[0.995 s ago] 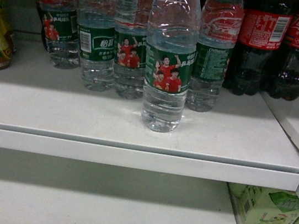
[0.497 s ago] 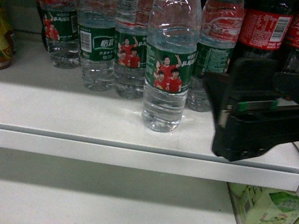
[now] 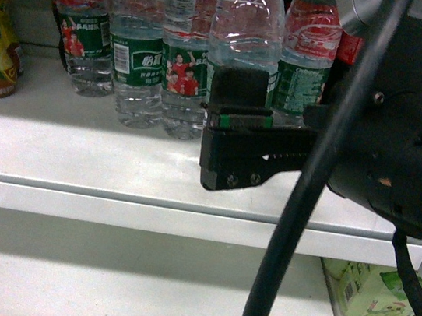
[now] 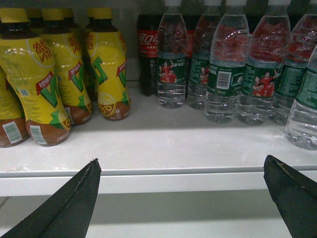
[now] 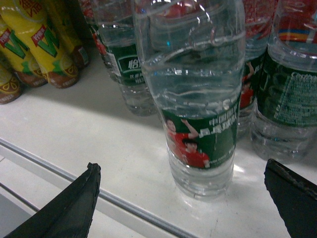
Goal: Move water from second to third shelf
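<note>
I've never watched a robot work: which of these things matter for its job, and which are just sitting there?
Job:
front water bottle
second shelf
third shelf
right pincer, open

Just there:
other water bottles
cola bottles
yellow drink bottles
green drink bottles

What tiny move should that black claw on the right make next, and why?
Probably ease forward a little. The right gripper is open, and the water stands centred between its jaws but not yet within them, so closing now would likely miss.
</note>
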Available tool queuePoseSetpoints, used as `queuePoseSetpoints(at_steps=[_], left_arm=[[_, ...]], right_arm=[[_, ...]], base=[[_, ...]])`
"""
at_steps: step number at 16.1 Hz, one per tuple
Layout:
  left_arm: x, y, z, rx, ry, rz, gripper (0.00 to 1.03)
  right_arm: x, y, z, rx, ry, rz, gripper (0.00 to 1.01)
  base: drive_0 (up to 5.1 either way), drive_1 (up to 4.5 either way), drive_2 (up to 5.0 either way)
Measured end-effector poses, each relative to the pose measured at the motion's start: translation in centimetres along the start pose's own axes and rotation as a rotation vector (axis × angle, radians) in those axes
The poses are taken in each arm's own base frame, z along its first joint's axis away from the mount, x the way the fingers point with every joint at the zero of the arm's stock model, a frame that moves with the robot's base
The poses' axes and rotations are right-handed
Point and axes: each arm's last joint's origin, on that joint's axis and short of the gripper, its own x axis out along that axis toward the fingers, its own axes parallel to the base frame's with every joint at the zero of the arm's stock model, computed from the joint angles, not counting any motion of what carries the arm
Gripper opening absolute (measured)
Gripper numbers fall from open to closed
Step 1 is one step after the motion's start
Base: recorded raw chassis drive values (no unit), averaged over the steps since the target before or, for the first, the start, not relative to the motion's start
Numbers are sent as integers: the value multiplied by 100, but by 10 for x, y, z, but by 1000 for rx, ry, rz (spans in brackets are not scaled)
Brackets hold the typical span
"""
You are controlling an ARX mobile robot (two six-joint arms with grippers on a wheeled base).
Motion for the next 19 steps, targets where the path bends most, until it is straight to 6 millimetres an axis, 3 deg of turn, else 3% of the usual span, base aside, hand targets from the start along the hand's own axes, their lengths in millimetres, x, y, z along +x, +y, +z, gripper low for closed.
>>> queuePoseSetpoints(at_steps=[12, 19], left_arm=[[0, 0, 0, 0, 0, 0, 98], [0, 0, 0, 0, 0, 0, 98]], right_arm=[[67, 7, 16, 40, 57, -134, 98], [78, 14, 16, 39, 61, -149, 98]], base=[[0, 0, 0], [0, 0, 0]])
